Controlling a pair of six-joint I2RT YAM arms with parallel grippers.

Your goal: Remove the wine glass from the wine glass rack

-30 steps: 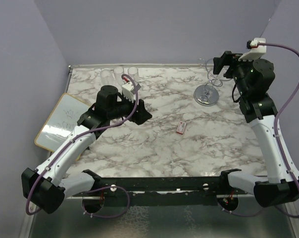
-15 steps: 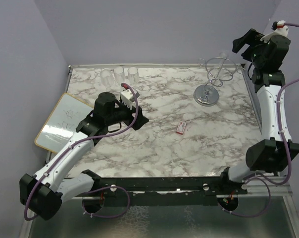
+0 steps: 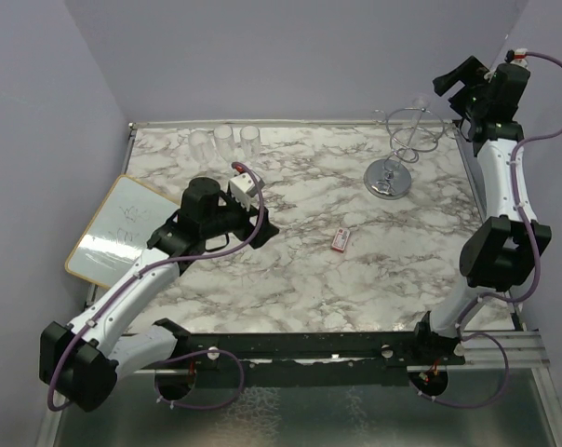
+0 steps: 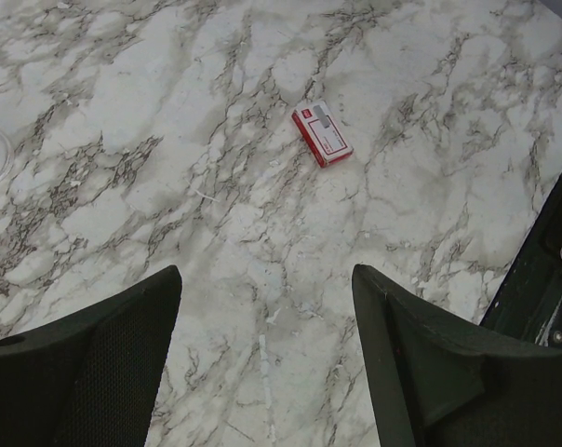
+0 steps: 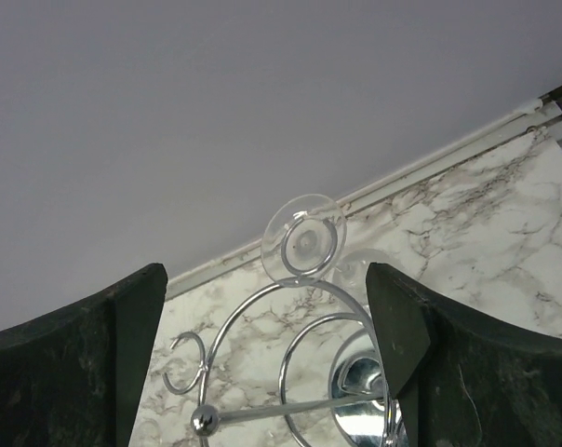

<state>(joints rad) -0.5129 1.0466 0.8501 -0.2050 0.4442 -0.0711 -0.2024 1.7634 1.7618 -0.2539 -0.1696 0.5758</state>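
The wine glass (image 5: pixel 304 239) is hung foot-up on the wine glass rack (image 3: pixel 389 177), on the rack's far side by the table's back edge. Its foot is seen clearly only by the right wrist. The right gripper (image 5: pixel 264 275) is raised right of the rack, fingers spread, nothing gripped. The left gripper (image 4: pixel 264 279) is spread too, over open marble well left of the rack. The print on the red-white packet (image 4: pixel 322 133) cannot be read.

Stretched forward and well above the table: left gripper (image 4: pixel 267 358), fingers spread wide. Nearly level and high at far right: right gripper (image 5: pixel 262 317), fingers apart.
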